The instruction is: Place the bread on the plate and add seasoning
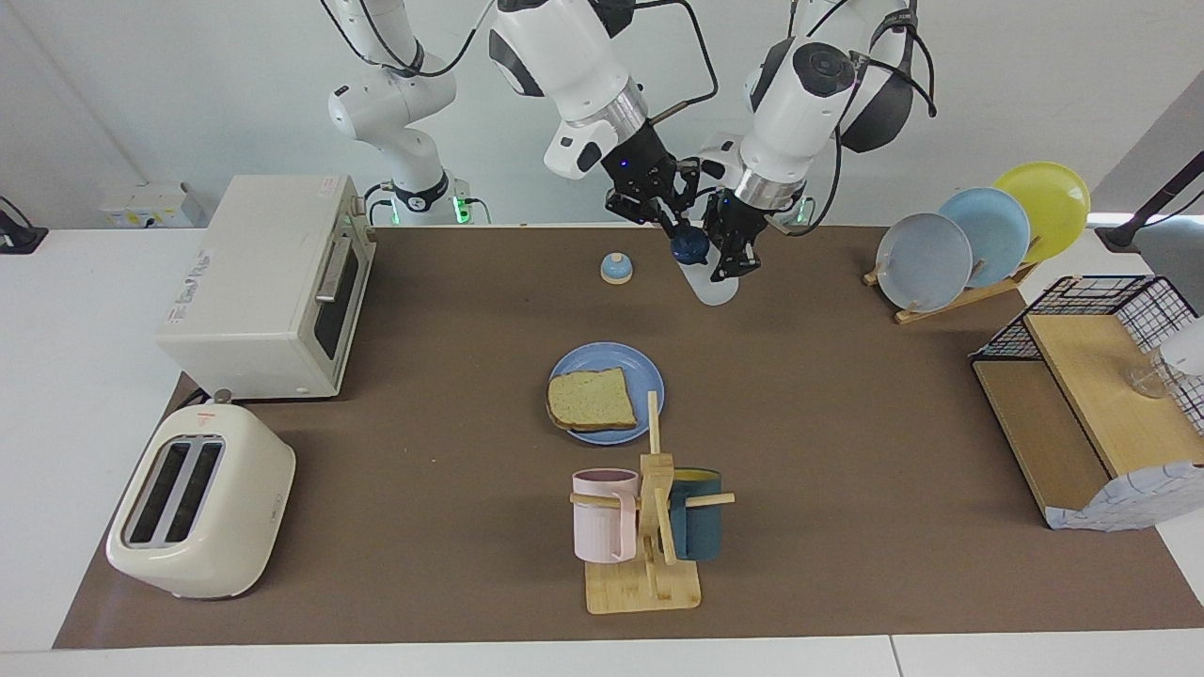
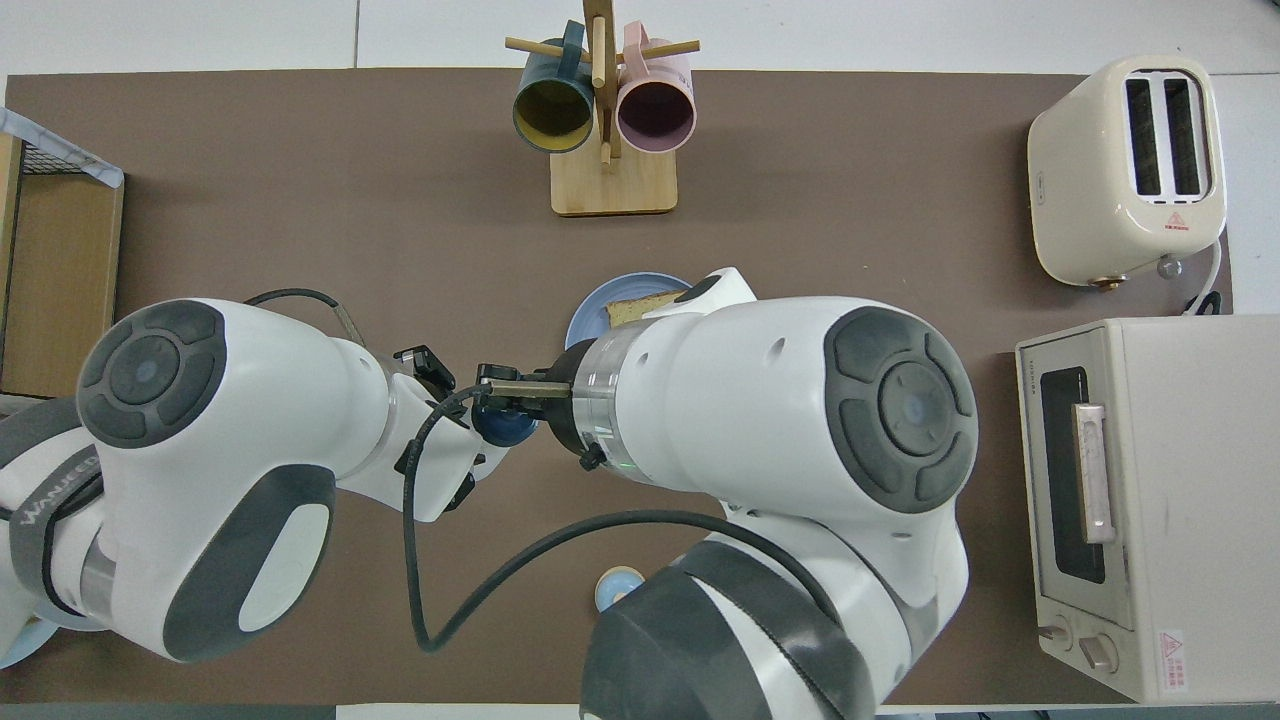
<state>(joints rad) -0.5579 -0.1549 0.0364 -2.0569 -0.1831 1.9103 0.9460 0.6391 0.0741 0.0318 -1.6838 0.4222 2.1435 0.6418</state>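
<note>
The bread [image 1: 591, 399] lies flat on the blue plate [image 1: 652, 374] in the middle of the mat; in the overhead view only an edge of the plate [image 2: 588, 312] and a corner of the bread [image 2: 640, 306] show past the right arm. The seasoning [image 1: 713, 285], a translucent bottle, hangs tilted over the mat at the robots' end. My left gripper [image 1: 736, 263] is shut on its body. My right gripper [image 1: 681, 232] comes in from above and is closing on its dark blue cap [image 1: 689, 247], which also shows in the overhead view as the cap [image 2: 500, 428].
A small blue bell [image 1: 616, 268] sits beside the bottle. A mug rack [image 1: 649, 527] stands farther from the robots than the plate. A toaster oven [image 1: 273, 282] and toaster [image 1: 198, 512] are at the right arm's end, a plate rack [image 1: 978, 240] and wire shelf [image 1: 1091, 395] at the left arm's end.
</note>
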